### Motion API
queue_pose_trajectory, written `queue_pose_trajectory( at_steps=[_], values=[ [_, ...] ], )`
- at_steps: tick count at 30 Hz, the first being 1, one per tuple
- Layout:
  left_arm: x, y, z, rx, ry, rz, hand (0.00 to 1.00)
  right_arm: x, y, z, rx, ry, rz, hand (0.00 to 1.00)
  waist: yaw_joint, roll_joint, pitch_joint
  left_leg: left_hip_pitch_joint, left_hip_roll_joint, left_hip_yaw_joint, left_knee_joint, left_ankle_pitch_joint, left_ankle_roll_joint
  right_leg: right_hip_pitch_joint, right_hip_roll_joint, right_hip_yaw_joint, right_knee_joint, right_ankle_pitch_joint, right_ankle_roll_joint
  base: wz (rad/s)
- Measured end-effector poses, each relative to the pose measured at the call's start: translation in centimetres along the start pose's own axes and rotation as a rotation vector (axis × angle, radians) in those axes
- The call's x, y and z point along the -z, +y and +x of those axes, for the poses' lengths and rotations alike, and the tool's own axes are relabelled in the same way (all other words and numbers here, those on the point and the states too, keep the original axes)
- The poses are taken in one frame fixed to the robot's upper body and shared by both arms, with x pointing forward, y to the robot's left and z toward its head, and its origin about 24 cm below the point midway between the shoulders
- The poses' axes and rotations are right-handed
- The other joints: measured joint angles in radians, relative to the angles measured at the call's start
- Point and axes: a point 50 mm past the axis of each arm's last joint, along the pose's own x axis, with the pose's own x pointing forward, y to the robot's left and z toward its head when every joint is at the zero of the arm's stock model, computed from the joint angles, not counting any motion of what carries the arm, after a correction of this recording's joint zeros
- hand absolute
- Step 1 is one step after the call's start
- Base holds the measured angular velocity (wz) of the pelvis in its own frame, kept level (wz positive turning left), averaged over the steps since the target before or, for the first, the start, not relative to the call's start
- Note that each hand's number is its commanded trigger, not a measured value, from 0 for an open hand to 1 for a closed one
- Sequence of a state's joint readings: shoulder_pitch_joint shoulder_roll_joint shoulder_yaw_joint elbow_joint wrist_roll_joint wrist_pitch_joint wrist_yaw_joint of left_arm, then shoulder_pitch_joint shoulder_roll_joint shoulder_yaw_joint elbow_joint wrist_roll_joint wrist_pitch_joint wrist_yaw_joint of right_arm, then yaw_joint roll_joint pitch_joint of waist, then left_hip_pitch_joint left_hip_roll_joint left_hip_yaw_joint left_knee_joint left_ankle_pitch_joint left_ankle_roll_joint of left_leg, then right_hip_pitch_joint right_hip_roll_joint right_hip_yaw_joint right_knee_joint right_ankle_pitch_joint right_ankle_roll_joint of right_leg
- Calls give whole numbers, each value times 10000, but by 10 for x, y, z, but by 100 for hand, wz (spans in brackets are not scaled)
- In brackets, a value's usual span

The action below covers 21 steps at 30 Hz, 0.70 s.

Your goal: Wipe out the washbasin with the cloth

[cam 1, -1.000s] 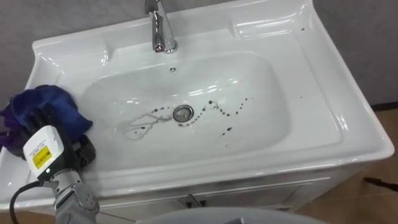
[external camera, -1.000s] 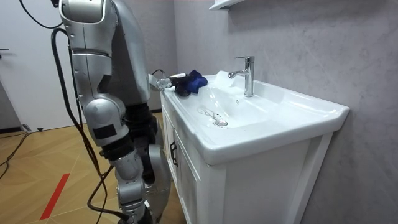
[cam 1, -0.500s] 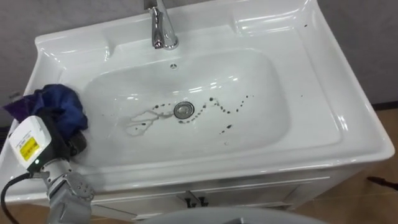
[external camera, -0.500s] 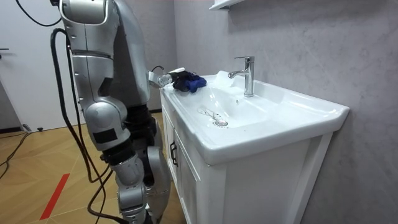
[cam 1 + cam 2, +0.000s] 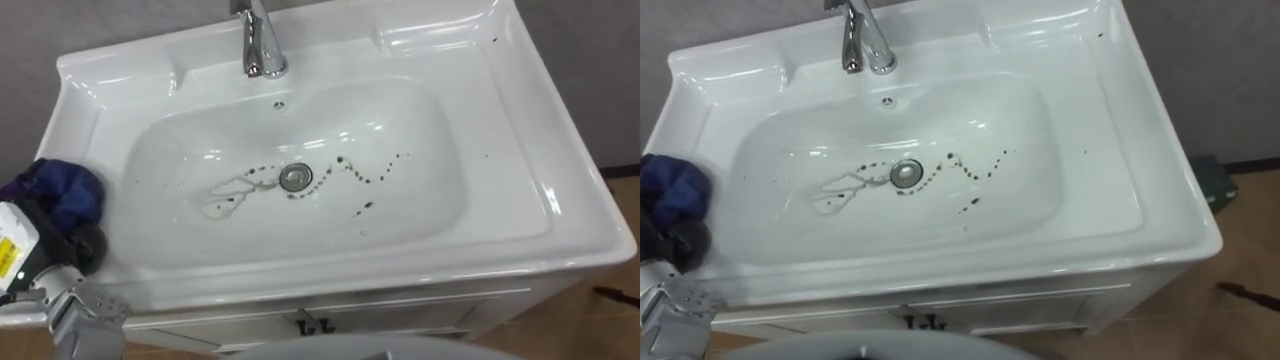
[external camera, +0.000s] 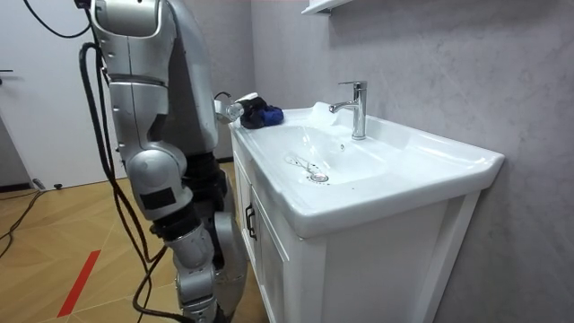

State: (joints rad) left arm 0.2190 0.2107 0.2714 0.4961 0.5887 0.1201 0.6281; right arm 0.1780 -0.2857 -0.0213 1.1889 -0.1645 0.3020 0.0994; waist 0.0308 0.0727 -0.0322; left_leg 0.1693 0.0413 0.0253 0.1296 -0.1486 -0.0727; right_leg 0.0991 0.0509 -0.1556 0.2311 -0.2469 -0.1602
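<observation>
From the left eye view I see the white basin [image 5: 560, 190] below me, the faucet [image 5: 262, 45] at its back edge and the drain [image 5: 293, 178] in the middle of the bowl; a trail of dark specks [image 5: 365, 180] runs across the bowl on both sides of the drain, with a few more on the right rim; my left hand [image 5: 80, 245] sits over the basin's left edge, its fingers curled round the bunched blue cloth [image 5: 58, 190], which lies on the rim outside the bowl; in the room view the robot stands upright in front of the vanity cabinet's doors on the room view's left, the left arm reaching to the basin's far corner, cloth in hand, well apart from the faucet; the right eye view gives the same scene, the cloth and hand at the picture's left border, the specks in the bowl not yet wiped.
</observation>
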Motion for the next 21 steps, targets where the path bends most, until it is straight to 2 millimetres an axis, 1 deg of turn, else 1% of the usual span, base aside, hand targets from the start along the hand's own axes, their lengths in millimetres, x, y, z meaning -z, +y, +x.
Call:
queue_pose_trajectory(
  at_steps=[3,10,11,12,13,15,18,20,21],
  values=[
    [0,0,2,159,365,-607,100,-1,3,0,-184,-178,78,0,-55,9,6,83,-6,-11,20,-2,2,109,-6,-33,-98,-2,3,2],
    [-11,0,8,457,430,-1496,100,-11,3,-1,-314,-519,72,0,-101,-12,25,-23,-17,-39,44,-2,3,113,-45,-320,-96,-5,8,14],
    [-16,2,10,402,417,-1857,100,-14,4,-1,-350,-620,159,0,-197,-52,69,-35,-18,-69,59,-2,3,129,-55,-412,-107,-7,14,20],
    [-21,3,11,356,391,-2203,100,-16,5,-1,-352,-775,141,0,-249,-70,159,-44,-16,-69,61,-2,4,114,-51,-443,-103,-11,20,18],
    [-22,4,11,346,402,-2356,100,-18,5,-1,-329,-856,128,0,-252,-67,195,-79,-16,-68,67,-1,4,88,-51,-445,-104,-11,20,9],
    [-26,6,12,313,427,-3025,100,-21,5,-1,-321,-1014,118,0,-282,-67,204,-297,-16,-76,98,-1,4,-119,-64,-522,-80,-10,20,10],
    [-31,8,13,382,267,-3336,100,-19,5,-1,-342,-1018,108,0,-310,-84,236,-387,-15,-30,62,-2,4,-154,-80,-673,-101,-8,24,17],
    [-32,9,13,362,188,-3384,100,-21,7,-1,-411,-1161,-52,0,-281,-97,245,-388,-18,-29,66,-1,4,-157,-83,-671,-120,-8,25,3],
    [-34,10,13,335,148,-3506,100,-23,8,-1,-495,-1288,-175,0,-281,-118,264,-387,-17,-17,66,-1,4,-160,-82,-672,-120,-8,25,0]
  ],
)
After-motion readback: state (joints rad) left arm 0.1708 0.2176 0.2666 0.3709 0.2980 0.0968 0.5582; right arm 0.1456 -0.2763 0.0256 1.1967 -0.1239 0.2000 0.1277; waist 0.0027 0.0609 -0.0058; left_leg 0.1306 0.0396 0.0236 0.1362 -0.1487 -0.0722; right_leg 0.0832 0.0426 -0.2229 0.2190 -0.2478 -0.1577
